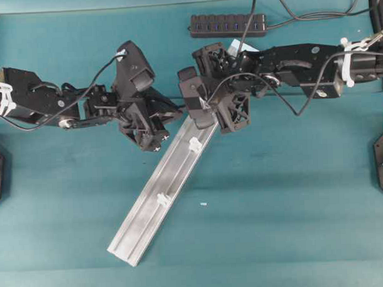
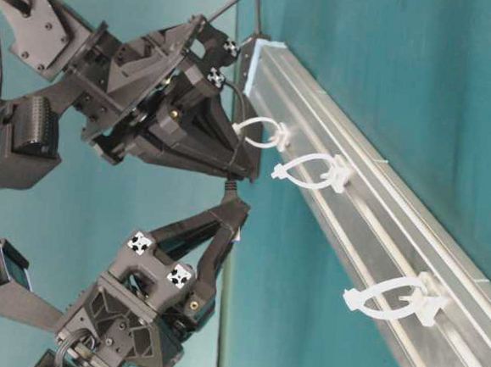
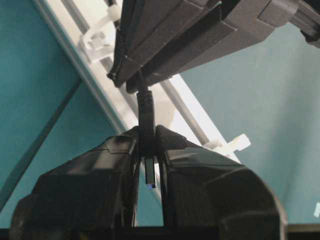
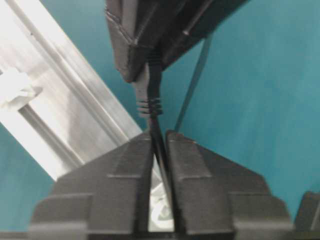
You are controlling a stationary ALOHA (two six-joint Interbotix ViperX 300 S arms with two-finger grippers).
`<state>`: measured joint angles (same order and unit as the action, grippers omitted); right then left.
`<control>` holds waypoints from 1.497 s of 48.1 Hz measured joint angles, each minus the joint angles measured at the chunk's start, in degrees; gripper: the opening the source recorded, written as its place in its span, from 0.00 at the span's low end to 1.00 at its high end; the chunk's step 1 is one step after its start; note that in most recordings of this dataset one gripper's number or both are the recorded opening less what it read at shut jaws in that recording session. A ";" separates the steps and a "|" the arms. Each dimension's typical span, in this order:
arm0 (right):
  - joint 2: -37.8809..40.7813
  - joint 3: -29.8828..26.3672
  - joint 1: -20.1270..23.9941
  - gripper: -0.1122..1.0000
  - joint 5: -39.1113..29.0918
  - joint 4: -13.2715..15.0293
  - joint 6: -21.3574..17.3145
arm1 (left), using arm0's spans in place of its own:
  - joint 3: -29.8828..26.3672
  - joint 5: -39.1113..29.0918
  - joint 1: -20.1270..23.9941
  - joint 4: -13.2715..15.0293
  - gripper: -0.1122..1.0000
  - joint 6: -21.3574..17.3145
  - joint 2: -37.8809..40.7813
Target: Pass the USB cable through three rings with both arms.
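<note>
While both the left gripper and right gripper jaws pinch the USB cable at the rail's upper end in the overhead view, uneven pulling could slip it free.

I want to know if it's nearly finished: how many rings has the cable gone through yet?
None that I can see. Done: the left gripper grips the USB cable at its plug. In hand: the right gripper pinches the cord just behind, beside the rail. Left: all three rings look empty.
</note>
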<state>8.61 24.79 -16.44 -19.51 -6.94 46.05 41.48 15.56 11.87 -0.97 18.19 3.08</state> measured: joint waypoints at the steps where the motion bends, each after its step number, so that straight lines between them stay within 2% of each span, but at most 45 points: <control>1: 0.09 0.00 0.00 0.17 0.00 0.00 0.00 | 0.00 0.09 0.09 0.00 0.19 0.00 0.00; 11: 0.09 -0.26 0.00 0.17 -2.90 0.18 0.09 | -0.18 0.00 0.00 0.00 0.19 0.09 0.00; 16: 0.00 -0.44 0.18 0.17 -4.75 2.90 0.88 | -0.35 -0.18 0.00 0.00 0.23 0.18 0.00; 19: 0.00 -0.44 0.35 0.17 -6.06 4.66 1.41 | -0.35 -0.18 0.00 -0.09 0.35 0.26 0.00; 21: 0.00 -0.26 0.35 0.17 -7.21 5.36 1.85 | -0.26 -0.35 -0.18 0.00 0.47 0.18 -0.09; 28: 0.26 -0.09 0.35 0.17 -7.73 6.06 2.29 | 0.97 -3.25 -0.70 -0.09 0.84 0.26 -0.79; 31: 0.18 -0.18 0.35 0.17 -7.82 6.24 2.37 | 1.76 -5.01 -0.88 -0.09 0.95 0.26 -1.49; 33: 0.18 -0.09 0.35 0.17 -8.00 6.42 2.55 | 2.37 -6.15 -1.05 0.00 0.98 0.18 -2.29; 45: 0.09 0.70 1.23 0.17 -9.58 8.00 6.15 | 8.17 -10.02 -1.58 0.00 0.97 -0.18 -9.32; 56: 0.18 2.11 1.23 0.17 -10.46 8.79 6.68 | 13.18 -10.81 -1.67 0.00 0.97 0.26 -17.93; 72: 0.26 3.34 1.23 0.17 -13.80 9.58 7.47 | 14.77 -12.04 -1.93 0.00 0.97 2.46 -25.58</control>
<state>8.88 28.13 -15.21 -33.31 2.64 53.53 56.25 3.52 9.93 -0.97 20.65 -22.50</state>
